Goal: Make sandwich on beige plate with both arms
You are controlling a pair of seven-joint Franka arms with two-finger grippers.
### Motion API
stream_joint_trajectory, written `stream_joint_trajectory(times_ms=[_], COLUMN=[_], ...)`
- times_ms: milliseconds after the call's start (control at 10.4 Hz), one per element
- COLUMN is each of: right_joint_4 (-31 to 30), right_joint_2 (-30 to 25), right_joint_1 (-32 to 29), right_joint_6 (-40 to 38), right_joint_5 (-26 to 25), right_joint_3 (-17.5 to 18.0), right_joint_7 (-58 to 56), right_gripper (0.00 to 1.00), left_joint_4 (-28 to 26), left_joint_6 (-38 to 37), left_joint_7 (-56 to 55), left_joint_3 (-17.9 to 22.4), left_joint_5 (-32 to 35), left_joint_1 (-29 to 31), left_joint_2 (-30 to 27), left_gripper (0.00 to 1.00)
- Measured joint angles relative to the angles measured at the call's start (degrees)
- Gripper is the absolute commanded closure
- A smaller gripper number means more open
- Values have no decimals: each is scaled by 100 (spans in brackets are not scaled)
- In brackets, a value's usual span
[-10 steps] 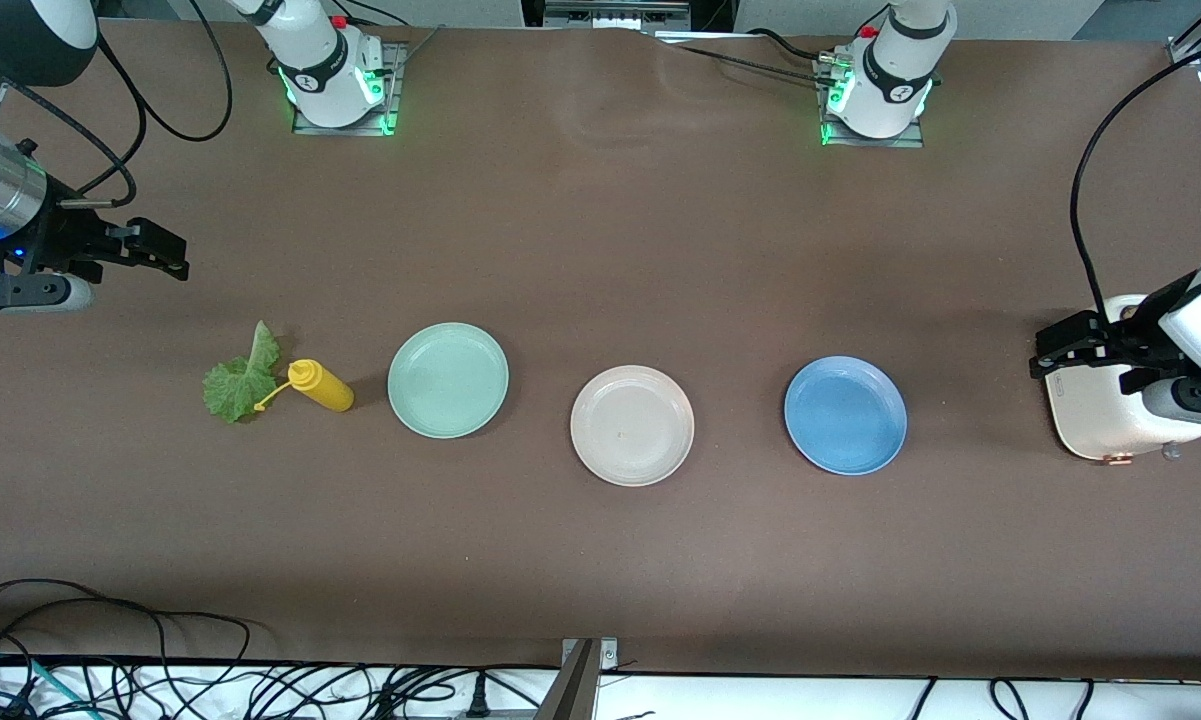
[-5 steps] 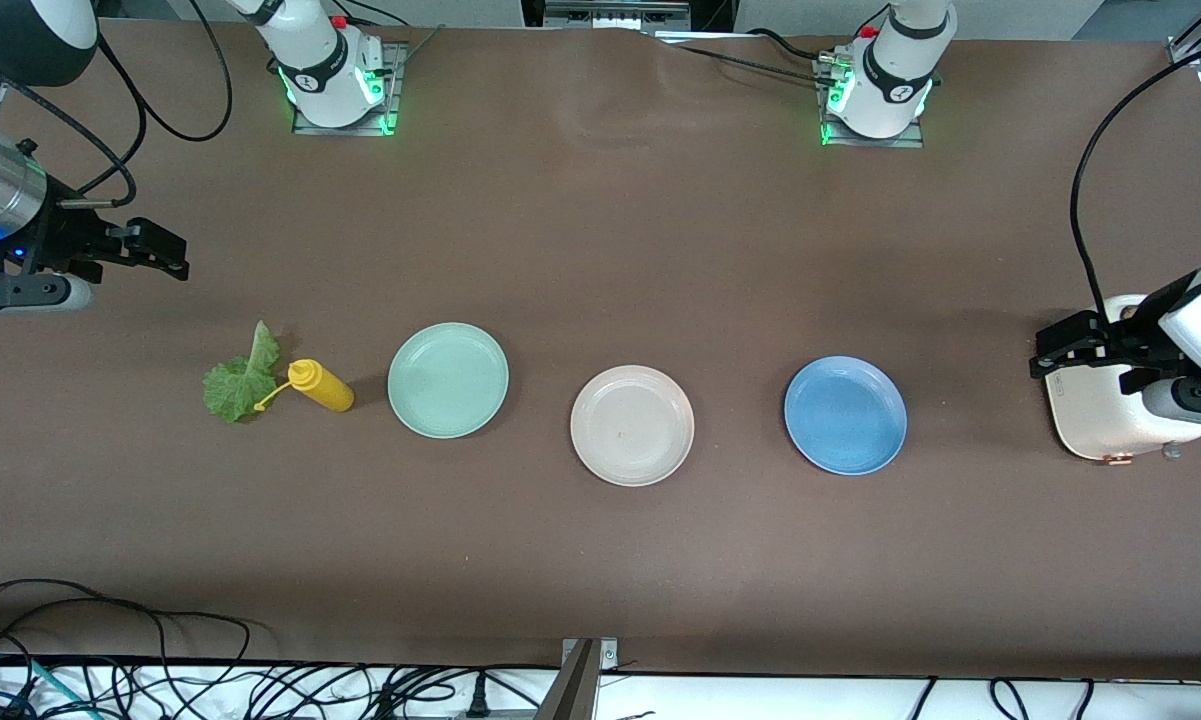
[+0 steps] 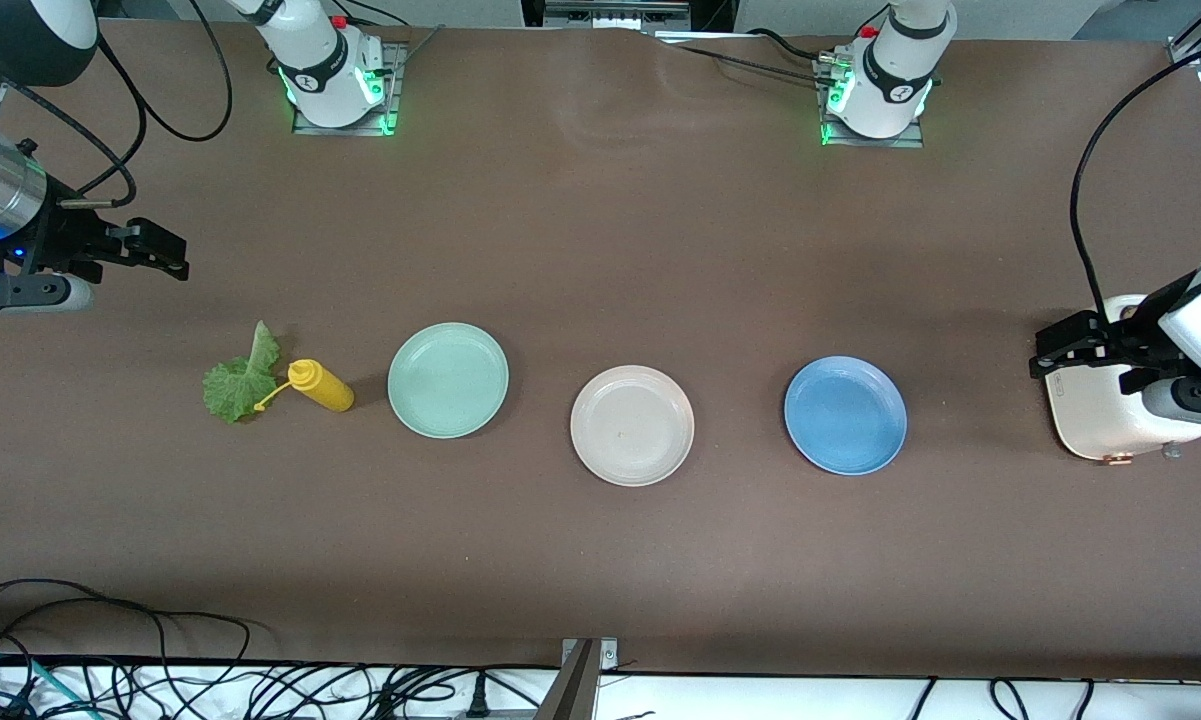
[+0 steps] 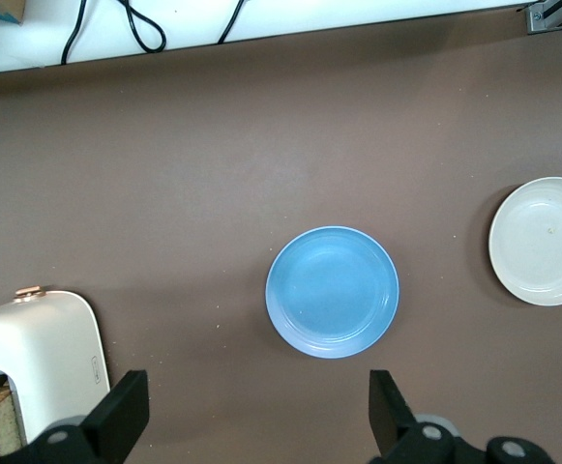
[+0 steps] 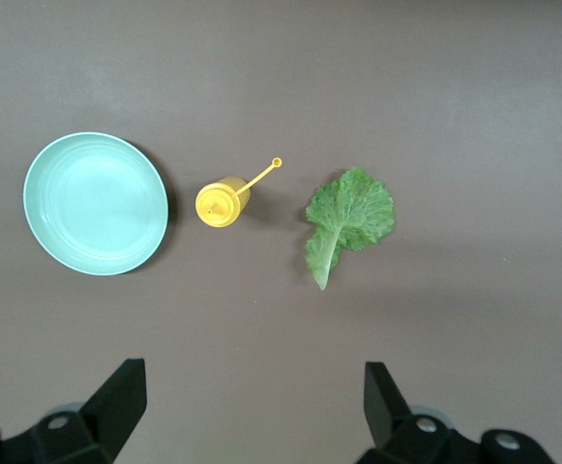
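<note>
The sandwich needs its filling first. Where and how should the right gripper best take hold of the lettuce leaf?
Probably from straight above, pinching the lettuce leaf across its pale narrow stem end: it lies flat, and the ruffled blade would likely tear or slip. The open right gripper has room there.

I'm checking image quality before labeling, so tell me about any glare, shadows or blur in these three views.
Front view: even light, green glow at both arm bases, soft shadow beside the mustard bottle. Left wrist view: sharp, faint sheen on the blue plate, open left gripper in silhouette. Right wrist view: sharp, thin shadow edging the mint green plate.
</note>
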Motion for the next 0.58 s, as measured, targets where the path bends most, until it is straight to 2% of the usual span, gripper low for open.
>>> stream_joint_trajectory(times_ms=[290,579], right_joint_4=[0,3], right_joint_2=[0,0], right_joint_1=[0,0], right_joint_6=[2,2], right_joint_5=[0,0], right_joint_3=[0,0], right_joint_7=[6,11], right_gripper=[0,0], left_joint_4=[0,-44], left_joint_6=[-1,-112], left_joint_7=[-4,-9], left_joint_3=[47,73], left_joint_5=[15,330], left_joint_1=[13,23], left_joint_2=[0,1], left_gripper=[0,0])
